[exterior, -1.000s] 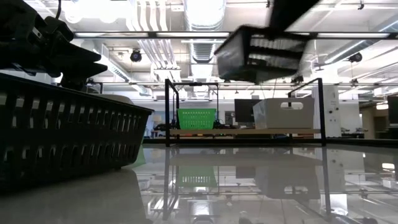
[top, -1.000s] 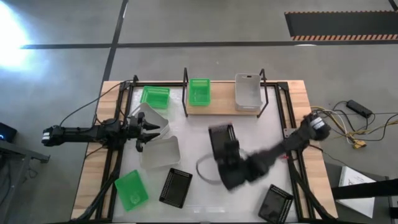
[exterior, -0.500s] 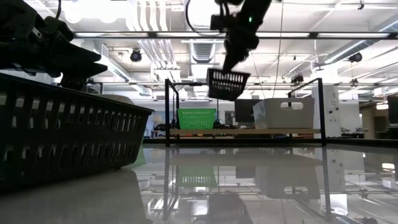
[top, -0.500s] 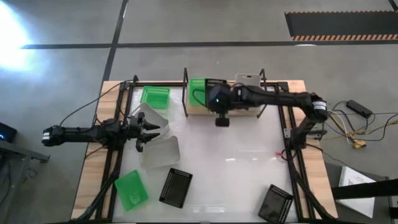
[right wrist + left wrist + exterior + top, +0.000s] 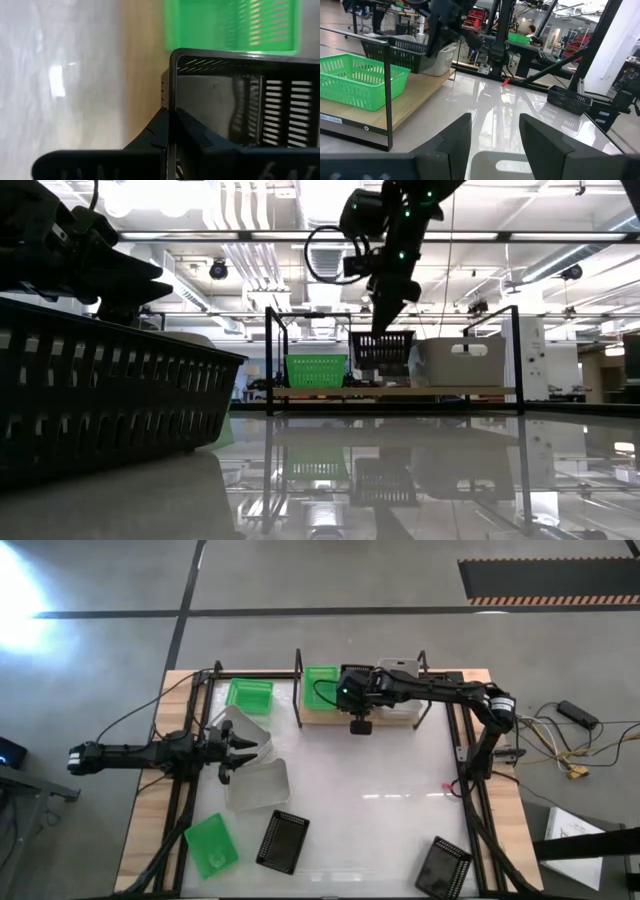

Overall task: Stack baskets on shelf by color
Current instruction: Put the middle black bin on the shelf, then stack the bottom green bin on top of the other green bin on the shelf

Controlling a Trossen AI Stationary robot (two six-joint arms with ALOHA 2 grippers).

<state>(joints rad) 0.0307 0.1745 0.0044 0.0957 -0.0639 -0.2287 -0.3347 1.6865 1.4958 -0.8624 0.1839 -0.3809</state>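
My right gripper (image 5: 352,692) is shut on a black mesh basket (image 5: 382,350) over the shelf's wooden plank (image 5: 400,391). The basket is between a green basket (image 5: 320,687) and a translucent white basket (image 5: 398,687), which both stand on the plank. My left gripper (image 5: 233,750) is open near the table's left edge, above two white baskets (image 5: 257,785); its fingers (image 5: 462,137) point level. A green basket (image 5: 250,695) rests on the table left of the shelf. Another green basket (image 5: 211,845) and two black ones (image 5: 283,840) (image 5: 443,865) lie near the near edge. My right gripper (image 5: 170,117) pinches the rim of one side wall (image 5: 170,95) of the black basket, one finger inside and one outside. It comes from above, pointing down. The basket hangs below the fingers, roughly upright, its bottom (image 5: 382,368) just above the plank.
The shelf's black frame posts (image 5: 268,360) (image 5: 518,358) rise at both ends of the plank. A big black basket (image 5: 100,400) stands close in front of the low camera. The white tabletop (image 5: 380,790) spreads between the shelf and the near edge.
My right gripper has carried the black basket from high over the table's middle toward the far edge. It has then lowered it over the plank, into the gap between the green and white baskets. My left arm has kept still.
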